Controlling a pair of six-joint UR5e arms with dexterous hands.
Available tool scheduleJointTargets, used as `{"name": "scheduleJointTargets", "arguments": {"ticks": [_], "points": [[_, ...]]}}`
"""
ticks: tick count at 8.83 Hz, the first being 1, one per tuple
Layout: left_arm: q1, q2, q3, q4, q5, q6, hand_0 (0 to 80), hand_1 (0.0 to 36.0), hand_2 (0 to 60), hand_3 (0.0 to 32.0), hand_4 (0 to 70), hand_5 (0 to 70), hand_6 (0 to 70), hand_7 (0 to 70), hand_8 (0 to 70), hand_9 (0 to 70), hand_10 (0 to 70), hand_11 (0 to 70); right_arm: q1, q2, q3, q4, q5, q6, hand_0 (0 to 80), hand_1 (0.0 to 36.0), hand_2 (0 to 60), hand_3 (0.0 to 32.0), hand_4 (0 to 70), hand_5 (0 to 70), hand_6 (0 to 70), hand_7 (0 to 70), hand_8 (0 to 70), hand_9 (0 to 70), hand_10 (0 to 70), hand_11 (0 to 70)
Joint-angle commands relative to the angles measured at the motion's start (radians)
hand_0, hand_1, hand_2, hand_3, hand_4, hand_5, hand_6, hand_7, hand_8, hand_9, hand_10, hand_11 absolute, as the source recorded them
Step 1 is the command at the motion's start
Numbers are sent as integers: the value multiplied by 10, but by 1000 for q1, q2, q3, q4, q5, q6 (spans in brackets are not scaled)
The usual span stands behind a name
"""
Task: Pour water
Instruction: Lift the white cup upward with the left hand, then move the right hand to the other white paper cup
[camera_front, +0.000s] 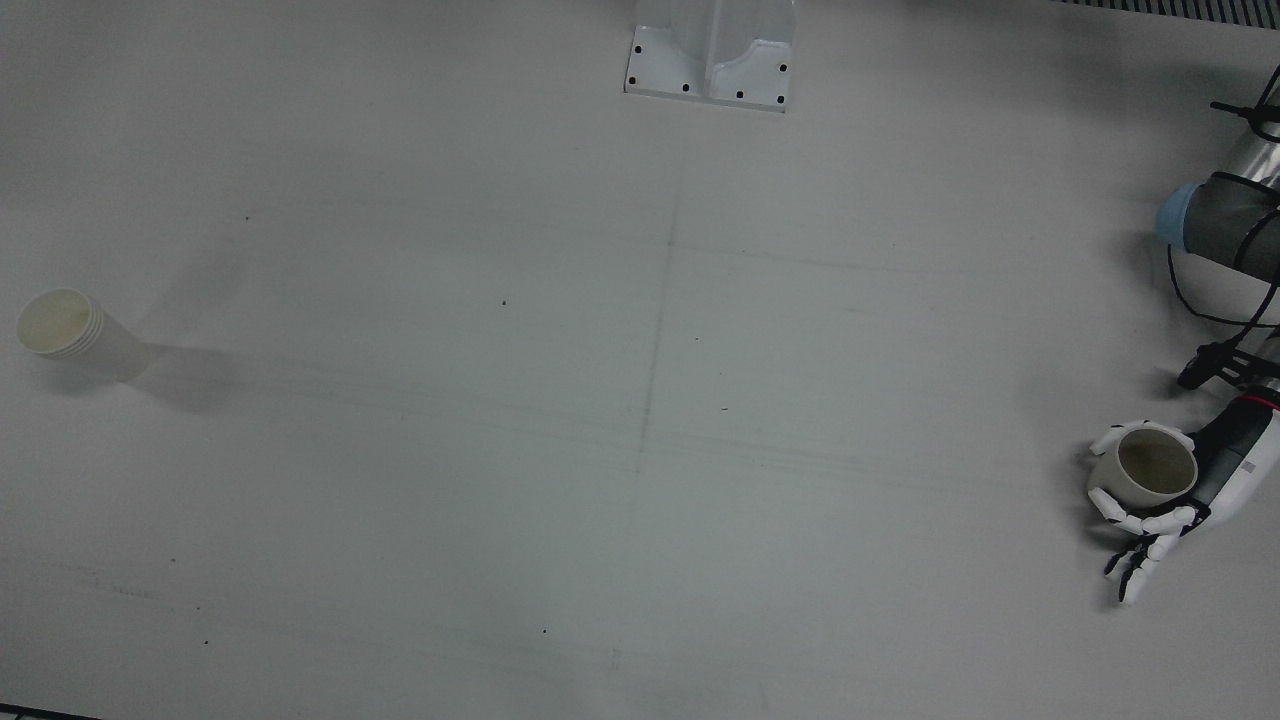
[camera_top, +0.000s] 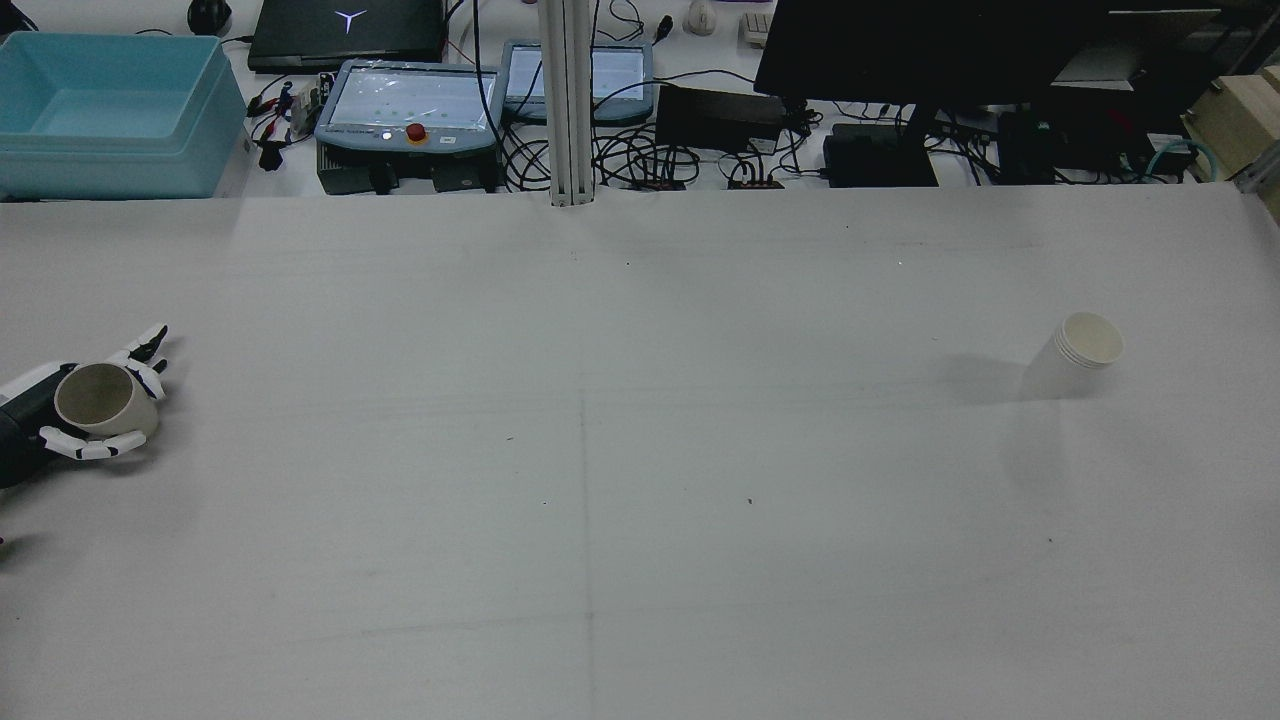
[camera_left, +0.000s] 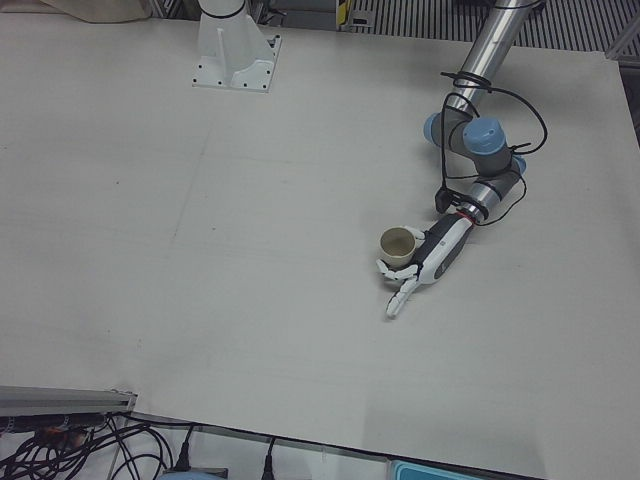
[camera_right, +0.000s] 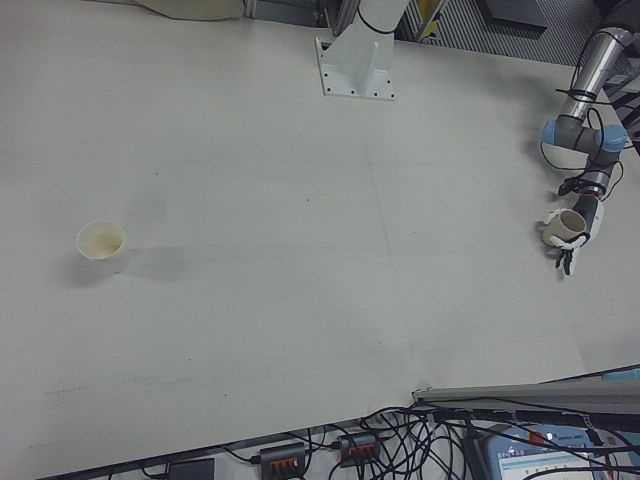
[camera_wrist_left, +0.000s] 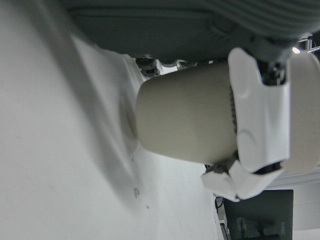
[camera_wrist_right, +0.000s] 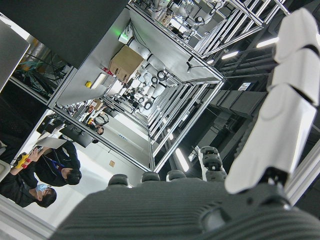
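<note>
A: Holding a cup (camera_front: 1150, 470) at the right edge of the front view, left hand (camera_front: 1165, 505) curling around its side, some fingers (camera_front: 1135, 575) sticking out past it.

B: Sitting on the table (camera_front: 640, 400) or lifted?

A: Hard to say; looking upright, mouth up, low over the surface. Showing the same at the far left of the rear view.

B: And the other cup (camera_front: 75, 330)?

A: Standing alone at the left edge of the front view, well apart from the first, looking like a few stacked together. Nothing touching it.

B: Right hand (camera_wrist_right: 280, 115)?

A: Showing only in its own camera, pointing roughly sideways. Fingers looking straight, gripping nothing in sight; impossible to tell more.

B: Any water showing?

A: Not making any out in either cup.

B: So, progress?

A: Probably just starting: grasping done, carrying across and tipping left to do.
</note>
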Motion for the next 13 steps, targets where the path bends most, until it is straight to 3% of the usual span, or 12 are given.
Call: {"name": "scheduleJointTargets", "arguments": {"ticks": [1, 2, 4, 5, 6, 7, 8, 9, 10, 12, 13], "points": [[-14, 10, -179, 142, 0, -110, 548, 356, 600, 0, 355, 496, 1, 28, 0, 0, 32, 69, -102, 7, -88, 30, 82, -5, 467, 149, 157, 52, 36, 0, 0, 0, 0, 0, 0, 0], [-28, 10, -256, 206, -5, -111, 550, 358, 600, 0, 353, 497, 1, 28, 0, 0, 31, 69, -165, 9, -131, 103, 128, -1, 465, 145, 157, 48, 38, 0, 0, 0, 0, 0, 0, 0], [-92, 13, -339, 256, -5, -110, 550, 359, 600, 0, 359, 494, 0, 24, 0, 0, 30, 66, -185, -11, -133, 138, 130, -2, 472, 148, 138, 60, 40, 0, 0, 0, 0, 0, 0, 0], [-106, 15, -361, 272, -15, -99, 551, 349, 600, 0, 357, 478, 0, 20, 0, 0, 29, 66, -275, -34, -147, 148, 132, -13, 466, 143, 152, 58, 36, 0, 0, 0, 0, 0, 0, 0], [-106, 14, -382, 308, -58, -93, 543, 353, 600, 0, 353, 467, 0, 11, 0, 0, 30, 68, -306, -11, -229, 246, 133, -14, 468, 149, 161, 54, 43, 0, 0, 0, 0, 0, 0, 0], [-105, 13, -388, 322, -80, -82, 543, 356, 600, 0, 346, 452, 0, 5, 0, 0, 30, 68, -313, 7, -286, 385, 155, -17, 492, 167, 127, 52, 73, 0, 0, 3, 0, 0, 0, 13], [-105, 13, -390, 332, -77, -82, 546, 351, 600, 0, 345, 452, 0, 6, 0, 0, 30, 68, -366, -34, -253, 442, 269, -33, 518, 188, 106, 58, 72, 0, 0, 8, 0, 0, 6, 30], [-105, 13, -391, 343, -75, -84, 548, 353, 600, 0, 345, 458, 0, 11, 0, 0, 30, 68, -436, -106, -195, 464, 325, -57, 499, 170, 102, 66, 58, 0, 0, 0, 0, 0, 0, 16], [-105, 17, -396, 352, -75, -84, 548, 355, 600, 0, 345, 466, 0, 13, 0, 0, 31, 68, -495, -131, -192, 490, 318, -54, 490, 157, 89, 72, 51, 0, 0, 0, 0, 0, 0, 5], [-102, 12, -394, 365, -72, -84, 547, 350, 600, 0, 348, 469, 0, 18, 0, 0, 30, 67, -549, -238, -239, 557, 249, 4, 454, 115, 88, 90, 11, 0, 0, 0, 0, 0, 0, 0], [-96, 4, -390, 381, -72, -82, 544, 347, 600, 0, 348, 471, 0, 20, 0, 0, 30, 66, -549, -265, -295, 617, 248, 110, 460, 128, 104, 102, 0, 0, 0, 0, 0, 0, 0, 0]]}}
